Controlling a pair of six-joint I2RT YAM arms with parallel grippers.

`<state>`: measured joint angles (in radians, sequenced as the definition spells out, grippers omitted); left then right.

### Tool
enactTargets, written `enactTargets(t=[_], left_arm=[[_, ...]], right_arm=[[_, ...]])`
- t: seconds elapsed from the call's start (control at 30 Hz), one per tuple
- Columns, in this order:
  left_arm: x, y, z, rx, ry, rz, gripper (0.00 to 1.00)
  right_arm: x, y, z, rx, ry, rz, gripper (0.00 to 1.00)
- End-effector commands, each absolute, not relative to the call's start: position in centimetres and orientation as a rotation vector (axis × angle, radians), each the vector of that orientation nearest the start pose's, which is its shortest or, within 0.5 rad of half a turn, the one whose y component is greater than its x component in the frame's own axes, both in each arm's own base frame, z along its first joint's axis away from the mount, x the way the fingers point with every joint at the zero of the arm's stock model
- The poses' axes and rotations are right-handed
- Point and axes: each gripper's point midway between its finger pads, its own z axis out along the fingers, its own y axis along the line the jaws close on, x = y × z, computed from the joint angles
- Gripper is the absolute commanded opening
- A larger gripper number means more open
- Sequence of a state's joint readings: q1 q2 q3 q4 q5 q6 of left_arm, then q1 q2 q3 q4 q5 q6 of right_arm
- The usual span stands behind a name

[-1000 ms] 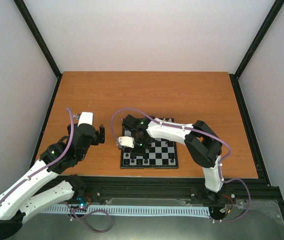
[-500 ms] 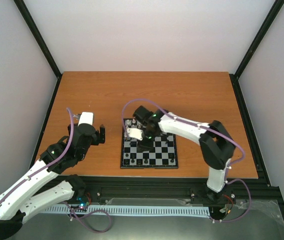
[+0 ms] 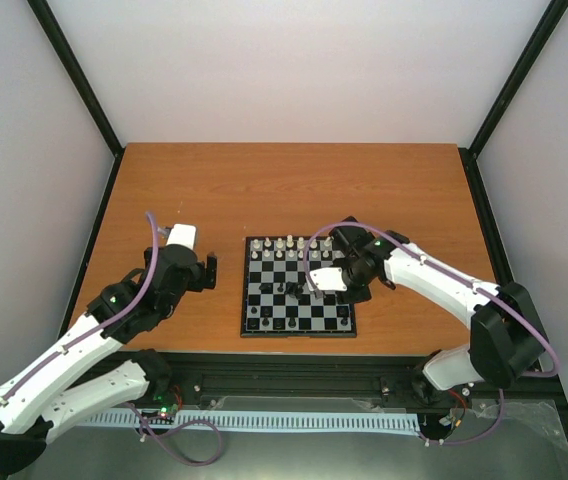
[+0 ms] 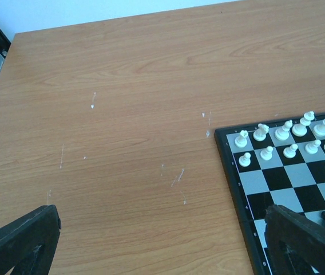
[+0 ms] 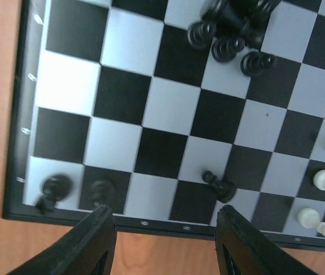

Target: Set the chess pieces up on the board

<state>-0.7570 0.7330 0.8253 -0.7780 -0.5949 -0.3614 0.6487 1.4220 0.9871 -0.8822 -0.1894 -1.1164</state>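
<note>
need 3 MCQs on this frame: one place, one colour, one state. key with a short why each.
1. Where do the small white chess pieces stand on the black-and-silver checkered chessboard?
A) its two far rows
B) its two near rows
C) off it

2. What colour are the small pieces bunched mid-board?
A) white
B) red
C) black

3. The right arm's tool is:
A) shut on a white piece
B) open and empty
C) shut on a black piece

Key: 1 A, they line the far edge in the top view; 2 C, the cluster is dark in the right wrist view; 3 B, its fingers stand apart with only board between.
</note>
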Motion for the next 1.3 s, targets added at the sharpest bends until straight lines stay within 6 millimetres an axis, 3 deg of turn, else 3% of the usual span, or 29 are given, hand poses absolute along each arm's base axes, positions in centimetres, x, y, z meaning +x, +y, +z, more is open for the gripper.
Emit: enactTargets(t=[0.0, 0.47, 1.03, 1.27], left_arm=[[23.6, -9.2, 23.9, 0.131, 2.111, 0.000, 1.00], [23.7, -9.9, 23.4, 0.165, 2.120, -0.023, 1.00], [23.7, -10.2, 23.2, 0.183, 2.122, -0.038, 1.00], [23.7, -10.4, 23.1, 0.188, 2.125, -0.042, 1.00]], right_arm=[[23.9, 19.2, 8.2, -2.348, 1.601, -0.060, 0.48], [26.6, 19.8, 5.7, -2.432, 1.613, -0.046, 0.46], [27.0, 18.1, 3.2, -2.505, 1.749, -0.027, 0.41], [26.7, 18.0, 3.3, -2.484, 1.780, 0.000, 0.38]])
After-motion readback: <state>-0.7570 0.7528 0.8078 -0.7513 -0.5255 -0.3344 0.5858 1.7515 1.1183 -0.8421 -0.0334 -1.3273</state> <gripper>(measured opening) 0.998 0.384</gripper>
